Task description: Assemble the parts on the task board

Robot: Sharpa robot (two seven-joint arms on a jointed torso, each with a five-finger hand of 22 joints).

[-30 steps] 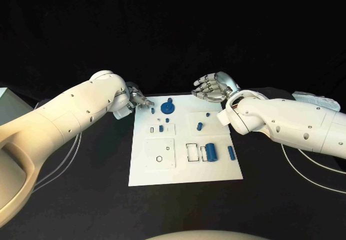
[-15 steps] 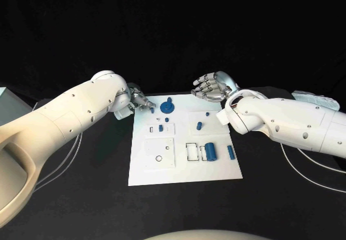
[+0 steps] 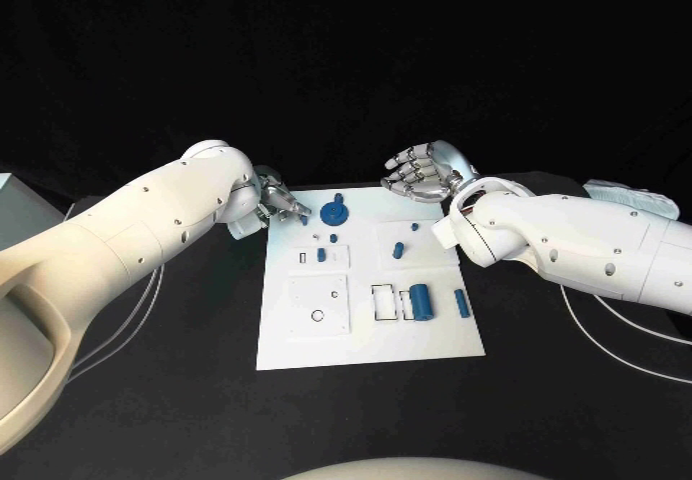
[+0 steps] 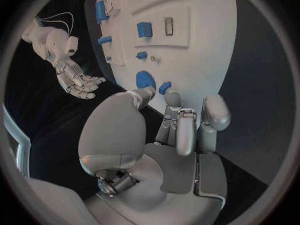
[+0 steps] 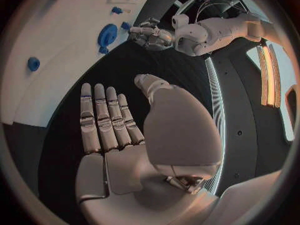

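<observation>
The task board (image 3: pixel 372 330) is laid flat mid-counter. A small blue part (image 4: pixel 164 87) lies beside the left hand (image 3: pixel 274 203) at the board's far corner; the right hand (image 3: pixel 423 175) is held empty, fingers loosely apart.

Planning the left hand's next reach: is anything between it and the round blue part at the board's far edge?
Nothing visible blocks it. The left hand sits at the task board's far left corner, and only bare white board lies between its fingertips and the round blue part. The right hand hovers apart.

Bare black table (image 3: pixel 159 400) lies open around the task board (image 3: pixel 368 345); both hands, left hand (image 3: pixel 277 205) and right hand (image 3: pixel 421 172), crowd its far edge.
</observation>
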